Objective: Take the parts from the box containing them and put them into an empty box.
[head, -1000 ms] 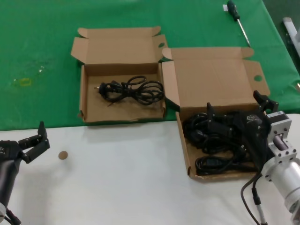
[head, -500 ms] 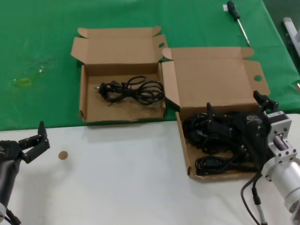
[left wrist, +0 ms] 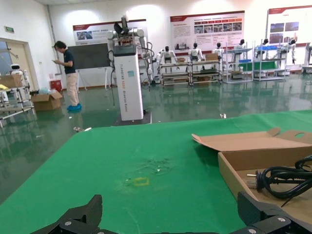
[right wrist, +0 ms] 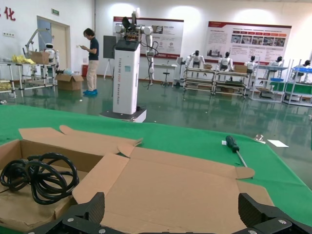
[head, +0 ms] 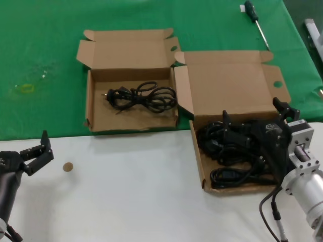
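Observation:
The larger cardboard box (head: 200, 166) stands at the right with its wide lid (head: 227, 85) folded back. Black cord bundles (head: 222, 176) fill it. My right gripper (head: 252, 111) hangs open just over those cords, its fingers spread wide, and the right wrist view shows nothing between the jaws (right wrist: 171, 209) but the lid (right wrist: 170, 185) beyond. The smaller box (head: 90, 108) to the left holds one cord bundle (head: 141, 97), which also shows in both wrist views (left wrist: 282, 178) (right wrist: 39, 175). My left gripper (head: 34, 151) rests open and idle over the white table at the lower left (left wrist: 170, 217).
A dark-handled screwdriver (head: 256, 22) lies on the green cloth behind the larger box, and shows in the right wrist view too (right wrist: 235, 148). A small brown disc (head: 67, 167) lies on the white table near the left gripper. The two boxes stand side by side, nearly touching.

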Action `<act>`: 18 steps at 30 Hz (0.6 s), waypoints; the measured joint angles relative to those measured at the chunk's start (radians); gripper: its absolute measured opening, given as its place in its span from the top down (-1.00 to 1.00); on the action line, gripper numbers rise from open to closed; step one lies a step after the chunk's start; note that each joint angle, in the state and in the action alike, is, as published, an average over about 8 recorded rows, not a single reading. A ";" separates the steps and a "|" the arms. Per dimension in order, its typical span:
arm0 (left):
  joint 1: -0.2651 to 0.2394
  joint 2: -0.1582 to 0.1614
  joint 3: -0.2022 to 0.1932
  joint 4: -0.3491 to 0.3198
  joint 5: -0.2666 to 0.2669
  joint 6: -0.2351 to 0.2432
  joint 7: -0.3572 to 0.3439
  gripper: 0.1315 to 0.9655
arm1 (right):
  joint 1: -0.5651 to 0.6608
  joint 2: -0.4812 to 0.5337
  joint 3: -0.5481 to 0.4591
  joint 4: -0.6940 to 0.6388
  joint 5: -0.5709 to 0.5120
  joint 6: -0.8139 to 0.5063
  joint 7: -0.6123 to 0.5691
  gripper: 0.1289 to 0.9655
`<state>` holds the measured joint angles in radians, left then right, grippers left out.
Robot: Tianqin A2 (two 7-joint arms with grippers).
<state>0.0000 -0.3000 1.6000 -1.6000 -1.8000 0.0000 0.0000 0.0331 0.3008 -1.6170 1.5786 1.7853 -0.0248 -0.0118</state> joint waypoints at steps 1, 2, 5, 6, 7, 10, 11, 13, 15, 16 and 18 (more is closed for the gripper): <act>0.000 0.000 0.000 0.000 0.000 0.000 0.000 -1.00 | 0.000 0.000 0.000 0.000 0.000 0.000 0.000 -1.00; 0.000 0.000 0.000 0.000 0.000 0.000 0.000 -1.00 | 0.000 0.000 0.000 0.000 0.000 0.000 0.000 -1.00; 0.000 0.000 0.000 0.000 0.000 0.000 0.000 -1.00 | 0.000 0.000 0.000 0.000 0.000 0.000 0.000 -1.00; 0.000 0.000 0.000 0.000 0.000 0.000 0.000 -1.00 | 0.000 0.000 0.000 0.000 0.000 0.000 0.000 -1.00; 0.000 0.000 0.000 0.000 0.000 0.000 0.000 -1.00 | 0.000 0.000 0.000 0.000 0.000 0.000 0.000 -1.00; 0.000 0.000 0.000 0.000 0.000 0.000 0.000 -1.00 | 0.000 0.000 0.000 0.000 0.000 0.000 0.000 -1.00; 0.000 0.000 0.000 0.000 0.000 0.000 0.000 -1.00 | 0.000 0.000 0.000 0.000 0.000 0.000 0.000 -1.00; 0.000 0.000 0.000 0.000 0.000 0.000 0.000 -1.00 | 0.000 0.000 0.000 0.000 0.000 0.000 0.000 -1.00; 0.000 0.000 0.000 0.000 0.000 0.000 0.000 -1.00 | 0.000 0.000 0.000 0.000 0.000 0.000 0.000 -1.00; 0.000 0.000 0.000 0.000 0.000 0.000 0.000 -1.00 | 0.000 0.000 0.000 0.000 0.000 0.000 0.000 -1.00; 0.000 0.000 0.000 0.000 0.000 0.000 0.000 -1.00 | 0.000 0.000 0.000 0.000 0.000 0.000 0.000 -1.00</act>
<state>0.0000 -0.3000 1.6000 -1.6000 -1.8000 0.0000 0.0000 0.0331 0.3008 -1.6170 1.5786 1.7853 -0.0248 -0.0118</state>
